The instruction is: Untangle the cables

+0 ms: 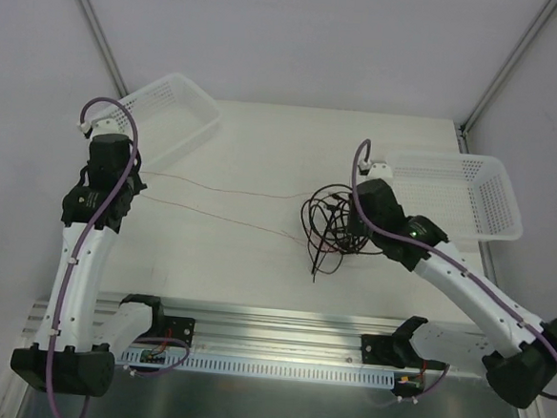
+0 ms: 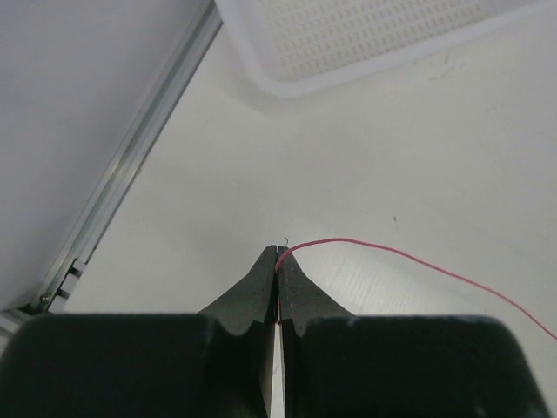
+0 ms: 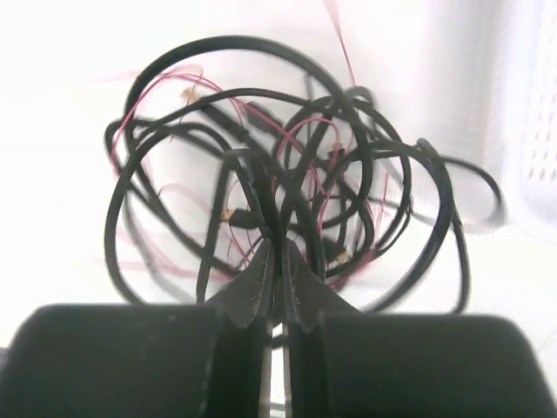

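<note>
Left wrist view: the left gripper (image 2: 278,259), fingers pressed together, pinches the end of a red wire (image 2: 418,261) that trails off toward four o'clock. Seen from overhead, the tangled cables (image 1: 330,222) lie at the table's (image 1: 263,151) three o'clock. The right gripper (image 3: 278,248) is clamped on black loops bunched at its twelve o'clock.

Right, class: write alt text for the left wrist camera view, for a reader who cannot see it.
The left gripper, shut, pinches a thin red wire that trails off to the frame's lower right across the white table. A white perforated basket sits at the top, apart from the wire.
</note>
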`<state>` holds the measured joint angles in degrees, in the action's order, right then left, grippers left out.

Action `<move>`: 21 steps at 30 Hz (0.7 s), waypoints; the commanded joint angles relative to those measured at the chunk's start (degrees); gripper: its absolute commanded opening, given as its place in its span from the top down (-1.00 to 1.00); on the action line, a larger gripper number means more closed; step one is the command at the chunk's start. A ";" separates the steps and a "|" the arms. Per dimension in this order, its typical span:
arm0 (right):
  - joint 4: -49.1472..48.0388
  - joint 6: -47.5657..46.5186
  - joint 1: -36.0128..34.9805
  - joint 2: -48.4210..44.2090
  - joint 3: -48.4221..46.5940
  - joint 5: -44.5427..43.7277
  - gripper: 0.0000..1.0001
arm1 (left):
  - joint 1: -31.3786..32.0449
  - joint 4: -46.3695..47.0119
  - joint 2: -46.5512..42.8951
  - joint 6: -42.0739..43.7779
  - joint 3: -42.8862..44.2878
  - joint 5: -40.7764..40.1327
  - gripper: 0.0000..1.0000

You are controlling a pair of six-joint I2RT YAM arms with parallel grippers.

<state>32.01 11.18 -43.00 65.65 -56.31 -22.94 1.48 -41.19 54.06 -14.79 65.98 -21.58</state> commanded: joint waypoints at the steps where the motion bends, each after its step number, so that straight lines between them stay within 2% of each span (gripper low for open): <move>1: 2.18 -3.79 0.29 -7.19 -6.08 -0.26 0.99 | -4.09 0.05 0.69 3.01 -0.23 -4.87 1.00; 8: 0.43 -2.92 1.43 -11.68 -4.77 3.60 0.99 | -6.75 3.48 0.25 0.90 -7.69 -6.10 1.00; 14: -6.86 0.77 1.26 -9.93 3.22 15.71 0.93 | -7.01 7.79 1.66 0.37 -14.29 -4.00 1.00; 17: -9.76 2.70 -0.67 -6.78 4.98 17.85 0.93 | -7.01 9.11 2.80 0.63 -14.82 4.24 1.00; 19: -10.30 3.06 -3.38 -3.10 4.64 16.62 0.92 | -7.01 11.38 2.80 1.60 -15.87 13.55 1.00; 20: -10.21 3.06 -4.36 -1.59 4.11 16.26 0.88 | -7.01 12.09 2.72 1.60 -16.23 16.20 1.00; 21: -10.04 3.15 -5.24 -0.27 2.63 15.74 0.74 | -6.93 12.79 2.37 1.78 -16.75 21.88 0.90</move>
<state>27.70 12.88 -45.56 62.65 -50.68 -8.43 -4.99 -33.26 57.21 -13.74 50.30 -14.48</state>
